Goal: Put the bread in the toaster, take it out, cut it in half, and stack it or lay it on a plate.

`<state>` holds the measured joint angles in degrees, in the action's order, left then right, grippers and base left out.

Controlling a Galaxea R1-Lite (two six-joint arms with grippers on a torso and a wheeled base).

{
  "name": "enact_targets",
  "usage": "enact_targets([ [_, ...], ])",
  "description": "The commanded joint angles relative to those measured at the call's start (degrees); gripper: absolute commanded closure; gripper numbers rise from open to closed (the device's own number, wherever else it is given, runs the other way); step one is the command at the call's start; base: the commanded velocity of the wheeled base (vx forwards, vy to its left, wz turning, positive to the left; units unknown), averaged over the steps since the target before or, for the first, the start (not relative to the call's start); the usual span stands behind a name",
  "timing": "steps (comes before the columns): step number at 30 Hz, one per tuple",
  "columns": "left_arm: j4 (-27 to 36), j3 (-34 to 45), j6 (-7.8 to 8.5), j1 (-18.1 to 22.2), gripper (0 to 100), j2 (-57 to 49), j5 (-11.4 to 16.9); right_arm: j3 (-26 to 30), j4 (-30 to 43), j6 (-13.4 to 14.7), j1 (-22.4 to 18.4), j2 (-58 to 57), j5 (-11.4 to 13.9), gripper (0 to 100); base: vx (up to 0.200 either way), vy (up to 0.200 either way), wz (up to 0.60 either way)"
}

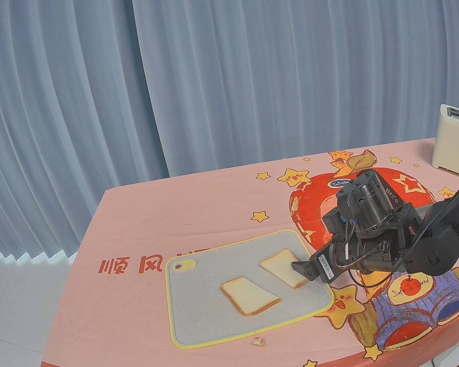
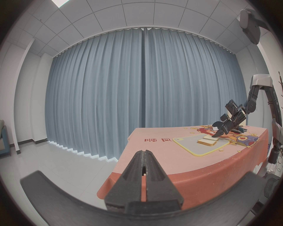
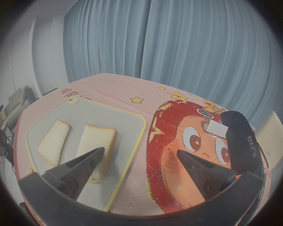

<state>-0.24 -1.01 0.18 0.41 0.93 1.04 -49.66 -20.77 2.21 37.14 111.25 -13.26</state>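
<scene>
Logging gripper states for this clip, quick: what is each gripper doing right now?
Left gripper: shut, holding nothing.
Right gripper: open, holding nothing, one finger above a bread half on the board.

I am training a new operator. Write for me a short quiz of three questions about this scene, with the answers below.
1. True or false: the nearer bread half and the farther bread half lie apart on the cutting board.
2. Choose one. The right gripper is: A) open, with one fingertip by the farther bread half; B) shut on the nearer bread half; C) shut, holding nothing.
3. In one word: is the left gripper open or shut?
Key: 1 true; 2 A; 3 shut.
</scene>
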Motion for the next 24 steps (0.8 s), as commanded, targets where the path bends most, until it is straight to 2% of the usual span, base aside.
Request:
enact_targets([
  [1, -0.02, 1.01, -0.01, 0.02, 100, -0.93, 0.02, 0.8, -0.23, -0.01, -0.41, -1.39, -0.01, 0, 0.0, 0.0, 0.0],
  [7, -0.02, 1.01, -0.01, 0.02, 100, -0.93, 0.02, 2.12, -0.23, -0.01, -0.76, -2.18, -1.33, 0, 0.0, 0.0, 0.0],
  [18, -0.02, 1.01, -0.01, 0.02, 100, -0.93, 0.02, 3.96, -0.23, -0.01, -2.34, -4.29, -1.33, 0, 0.0, 0.0, 0.0],
  [24, -0.02, 1.01, -0.01, 0.02, 100, -0.93, 0.02, 4.05, -0.23, -0.01, -1.81, -4.2, -1.33, 0, 0.0, 0.0, 0.0],
])
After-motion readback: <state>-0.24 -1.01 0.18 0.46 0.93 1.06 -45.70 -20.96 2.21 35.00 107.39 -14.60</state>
